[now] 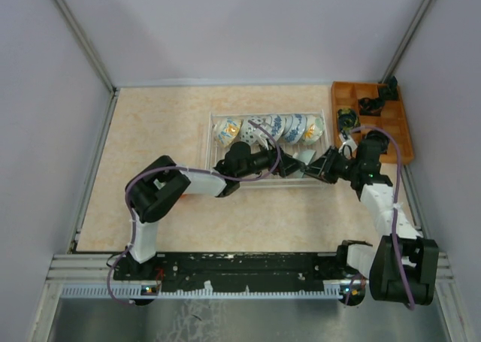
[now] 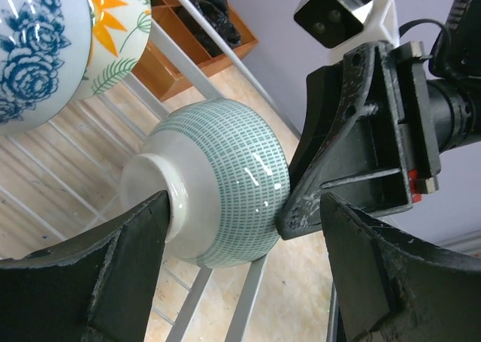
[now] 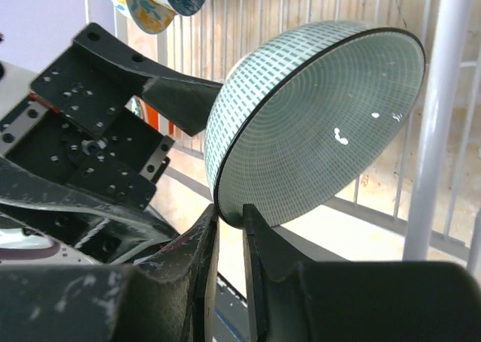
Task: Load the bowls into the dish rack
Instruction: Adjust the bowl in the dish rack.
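Note:
A green-patterned bowl [image 3: 323,124] stands on edge inside the dish rack [image 1: 213,131], near its front right part. My right gripper [image 3: 231,214] is shut on its lower rim, one finger inside and one outside. My left gripper [image 2: 244,237] is open wide, its jaws on either side of the same bowl [image 2: 218,180]: one by the white foot, the other well clear beyond the right gripper's finger [image 2: 353,146]. Several more bowls [image 1: 270,128] stand in a row along the rack's back. From above, the held bowl [image 1: 299,160] is mostly hidden between the two grippers.
An orange wooden compartment tray [image 1: 372,120] with black items sits right of the rack. A blue floral bowl [image 2: 37,49] and an orange-leaf bowl [image 2: 120,34] hang close above the left gripper. A white rack post [image 3: 436,131] stands just right of the held bowl.

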`<action>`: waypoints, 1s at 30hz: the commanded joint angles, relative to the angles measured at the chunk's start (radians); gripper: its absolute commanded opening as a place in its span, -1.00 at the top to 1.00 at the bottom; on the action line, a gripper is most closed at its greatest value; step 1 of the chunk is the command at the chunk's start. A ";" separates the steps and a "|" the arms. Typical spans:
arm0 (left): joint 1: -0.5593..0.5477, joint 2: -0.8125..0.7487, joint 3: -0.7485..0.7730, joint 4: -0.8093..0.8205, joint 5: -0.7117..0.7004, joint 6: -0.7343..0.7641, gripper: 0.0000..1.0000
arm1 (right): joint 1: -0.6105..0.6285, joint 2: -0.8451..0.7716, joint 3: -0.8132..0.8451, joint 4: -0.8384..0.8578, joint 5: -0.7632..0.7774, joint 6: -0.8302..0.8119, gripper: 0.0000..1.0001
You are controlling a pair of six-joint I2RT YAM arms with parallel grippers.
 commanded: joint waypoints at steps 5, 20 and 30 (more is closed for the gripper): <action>-0.040 -0.083 -0.014 0.035 0.020 0.008 -0.70 | -0.005 -0.047 0.051 -0.124 0.078 -0.043 0.50; -0.057 -0.099 -0.038 0.025 0.006 0.011 -0.71 | -0.005 -0.041 0.153 -0.198 0.145 -0.071 0.39; -0.067 -0.100 -0.027 0.013 0.003 0.014 -0.71 | -0.006 -0.030 0.220 -0.261 0.214 -0.114 0.38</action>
